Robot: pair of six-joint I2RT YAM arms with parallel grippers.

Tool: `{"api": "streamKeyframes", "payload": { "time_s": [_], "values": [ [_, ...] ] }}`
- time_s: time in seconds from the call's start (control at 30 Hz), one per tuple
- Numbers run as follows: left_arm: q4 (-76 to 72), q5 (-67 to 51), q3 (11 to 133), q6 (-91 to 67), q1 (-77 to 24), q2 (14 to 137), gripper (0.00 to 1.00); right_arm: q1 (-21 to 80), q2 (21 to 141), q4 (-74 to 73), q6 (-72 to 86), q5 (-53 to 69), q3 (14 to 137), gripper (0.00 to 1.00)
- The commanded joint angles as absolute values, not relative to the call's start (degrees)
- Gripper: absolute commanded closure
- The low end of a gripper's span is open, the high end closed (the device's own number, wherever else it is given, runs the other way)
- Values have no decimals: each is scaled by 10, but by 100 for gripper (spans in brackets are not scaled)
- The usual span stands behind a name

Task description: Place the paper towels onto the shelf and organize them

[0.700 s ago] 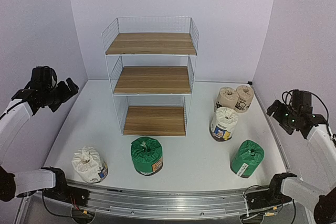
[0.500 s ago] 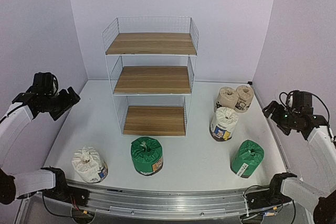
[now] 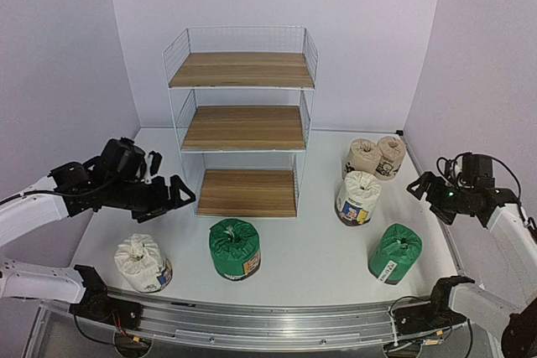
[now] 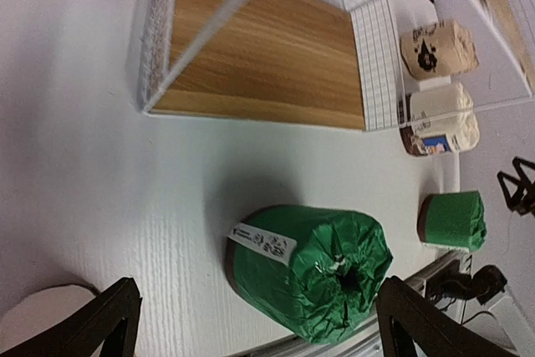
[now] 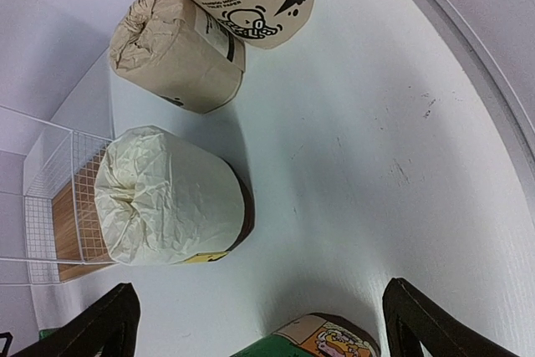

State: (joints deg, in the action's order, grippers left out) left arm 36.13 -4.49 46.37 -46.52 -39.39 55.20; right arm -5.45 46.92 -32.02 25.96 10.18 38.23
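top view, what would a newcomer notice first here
The shelf stands back centre, all three boards bare. On the table in front sit a green roll and a white roll, with four more at right, among them a tan pair. The open left gripper hangs left of the bottom tier.

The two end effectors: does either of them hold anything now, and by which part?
Nothing is held. The left end effector is open and empty, apart from the nearest green paper towel roll; the right end effector is open and empty too.
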Motion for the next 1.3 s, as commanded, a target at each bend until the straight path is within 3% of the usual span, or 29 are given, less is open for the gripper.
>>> {"api": "streamKeyframes", "payload": {
  "time_s": [0.0, 0.23, 0.47, 0.87, 1.27],
  "values": [
    [335, 40, 482, -567, -527, 598, 2, -54, 467, -322, 253, 114, 379, 2],
    [368, 94, 527, -624, -638, 694, 4, -54, 467, -322, 255, 118, 377, 2],
    [329, 104, 519, -679, -639, 726, 15, -54, 460, -322, 255, 122, 374, 2],
    [308, 80, 508, -689, -639, 765, 18, -53, 460, -322, 254, 113, 375, 2],
    [297, 70, 502, -686, -639, 804, 27, -54, 453, -322, 254, 107, 371, 2]
  ]
}}
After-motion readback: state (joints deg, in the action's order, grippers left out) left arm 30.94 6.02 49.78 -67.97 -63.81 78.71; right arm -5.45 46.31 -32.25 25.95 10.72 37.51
